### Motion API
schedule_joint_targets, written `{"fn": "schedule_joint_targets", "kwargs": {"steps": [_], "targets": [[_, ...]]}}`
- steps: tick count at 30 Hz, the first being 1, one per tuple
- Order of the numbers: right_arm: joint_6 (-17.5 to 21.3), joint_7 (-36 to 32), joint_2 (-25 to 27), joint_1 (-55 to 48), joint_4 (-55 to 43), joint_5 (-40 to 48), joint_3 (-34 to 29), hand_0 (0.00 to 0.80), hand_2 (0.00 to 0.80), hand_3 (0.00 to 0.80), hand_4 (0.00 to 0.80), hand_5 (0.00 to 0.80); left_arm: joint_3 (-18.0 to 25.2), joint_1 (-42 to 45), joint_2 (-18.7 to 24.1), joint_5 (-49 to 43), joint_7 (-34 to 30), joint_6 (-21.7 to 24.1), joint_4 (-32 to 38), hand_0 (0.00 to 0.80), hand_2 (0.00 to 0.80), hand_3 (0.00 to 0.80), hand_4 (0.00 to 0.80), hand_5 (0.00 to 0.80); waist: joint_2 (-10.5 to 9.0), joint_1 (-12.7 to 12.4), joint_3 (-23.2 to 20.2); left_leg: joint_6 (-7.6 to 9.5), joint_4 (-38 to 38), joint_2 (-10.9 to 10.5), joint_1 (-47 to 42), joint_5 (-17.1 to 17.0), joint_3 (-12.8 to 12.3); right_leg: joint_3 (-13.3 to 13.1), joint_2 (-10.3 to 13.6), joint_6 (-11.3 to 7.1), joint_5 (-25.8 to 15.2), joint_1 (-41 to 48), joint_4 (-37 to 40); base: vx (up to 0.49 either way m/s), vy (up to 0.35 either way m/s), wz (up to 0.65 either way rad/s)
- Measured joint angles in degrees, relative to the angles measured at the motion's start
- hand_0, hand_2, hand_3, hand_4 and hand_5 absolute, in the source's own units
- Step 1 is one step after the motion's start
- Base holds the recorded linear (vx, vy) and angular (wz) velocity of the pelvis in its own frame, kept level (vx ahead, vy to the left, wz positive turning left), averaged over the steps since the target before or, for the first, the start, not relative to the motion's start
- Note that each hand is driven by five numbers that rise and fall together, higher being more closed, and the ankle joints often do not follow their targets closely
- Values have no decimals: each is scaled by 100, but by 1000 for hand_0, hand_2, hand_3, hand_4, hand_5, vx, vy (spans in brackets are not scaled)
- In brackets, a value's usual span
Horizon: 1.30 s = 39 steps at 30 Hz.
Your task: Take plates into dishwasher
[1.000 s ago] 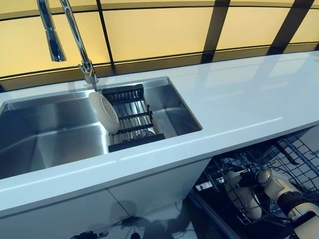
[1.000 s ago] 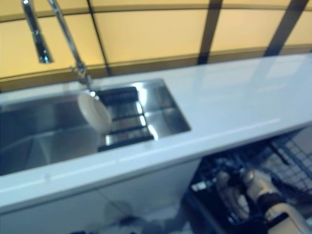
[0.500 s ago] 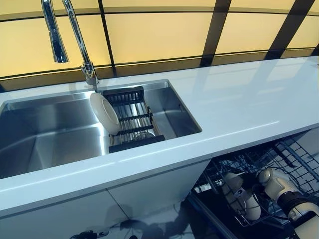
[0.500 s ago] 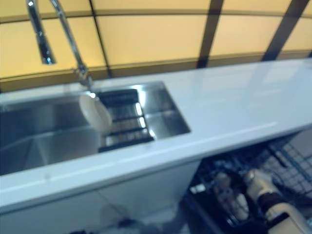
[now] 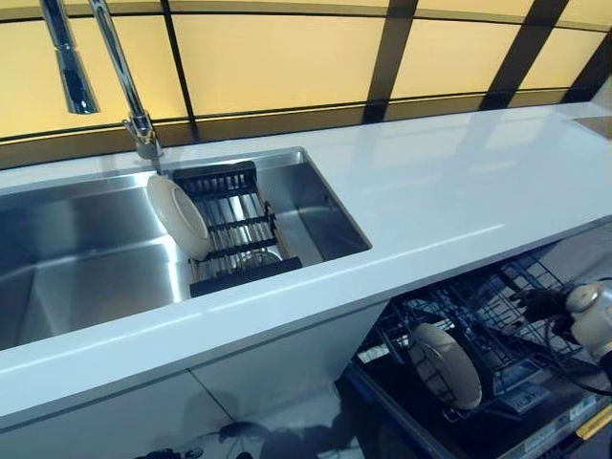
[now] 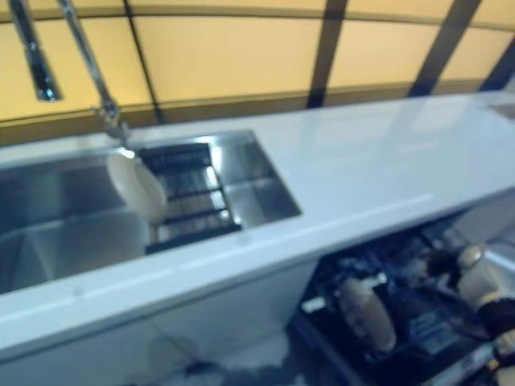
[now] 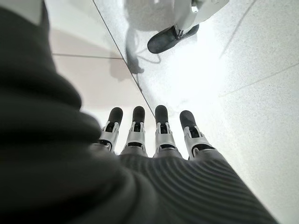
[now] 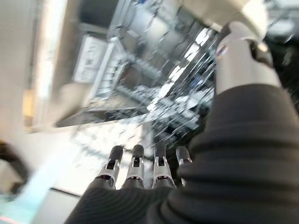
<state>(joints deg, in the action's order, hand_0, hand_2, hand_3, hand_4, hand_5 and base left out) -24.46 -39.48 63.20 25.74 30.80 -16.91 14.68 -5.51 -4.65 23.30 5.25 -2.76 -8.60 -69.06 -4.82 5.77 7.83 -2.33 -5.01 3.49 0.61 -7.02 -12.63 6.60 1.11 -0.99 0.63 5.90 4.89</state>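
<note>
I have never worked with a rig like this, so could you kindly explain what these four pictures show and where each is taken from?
This is a two-armed humanoid robot loading plates into a dishwasher. The two wide pictures come from a stereo camera on its head, looking down at a white counter with a steel sink. One plate stands in the sink's drying rack; another plate stands in the open dishwasher rack below the counter. The right hand shows at the right edge beside that rack. The other two pictures come from wrist cameras. The left hand hangs over the floor, fingers straight, holding nothing. The right wrist view shows straight fingers, also holding nothing.
</note>
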Motion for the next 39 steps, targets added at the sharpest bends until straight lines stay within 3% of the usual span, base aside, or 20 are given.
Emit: {"fn": "schedule_joint_targets", "kwargs": {"steps": [8, 15, 21, 30, 36, 39], "targets": [[25, 241, 771, 974, 1358, 775, -51, 0, 0, 0, 0, 0, -4, -4, -8, 10, 10, 116, -134, 0, 0, 0, 0, 0, -4, 113, 10, -9, 2, 18, -35, 9, -64, -64, -8, -1, -6, 5, 16, 9, 7, -3], [32, 1405, 986, 1981, 2087, 1490, 52, 0, 0, 0, 0, 0, -135, 23, -53, 64, 56, 260, -206, 0, 0, 0, 0, 0, 13, -43, 11, -7, 7, 9, -95, 30, -76, -79, -1, -1, -6, 68, 19, 9, 4, -2], [235, 2430, 1000, 3100, 1740, 1990, 921, 0, 0, 0, 0, 0, -454, 132, -77, 124, 38, 261, -201, 0, 0, 0, 0, 0, 78, -65, 4, 7, 9, -10, -96, 17, 1, -14, 5, -1, -5, 121, 22, 6, 40, 6], [1199, 3265, 846, 4284, 266, 1660, 2266, 0, 0, 0, 0, 0, -694, 177, -213, 109, -26, 94, -171, 0, 0, 0, 0, 0, 164, -332, -18, 30, 11, -44, -69, -4, 132, 100, 17, -10, 6, 159, 28, 7, 37, 9], [2185, 3849, 699, 5117, -499, 751, 3008, 0, 0, 0, 0, 0, -1188, 214, -245, -8, -15, 60, 53, 0, 0, 0, 0, 0, 150, -538, -39, 31, 20, -112, 145, -150, 615, 406, -23, 2, 89, 210, 4, -26, -59, 43], [2471, 3970, 673, 5487, -910, 373, 3360, 0, 0, 0, 0, 0, -1358, 161, -239, -235, -8, 110, 78, 0, 0, 0, 0, 0, 151, -544, -39, 37, 20, -148, 297, -274, 847, 530, -78, 40, 176, 272, 7, -17, 31, 68]]}}
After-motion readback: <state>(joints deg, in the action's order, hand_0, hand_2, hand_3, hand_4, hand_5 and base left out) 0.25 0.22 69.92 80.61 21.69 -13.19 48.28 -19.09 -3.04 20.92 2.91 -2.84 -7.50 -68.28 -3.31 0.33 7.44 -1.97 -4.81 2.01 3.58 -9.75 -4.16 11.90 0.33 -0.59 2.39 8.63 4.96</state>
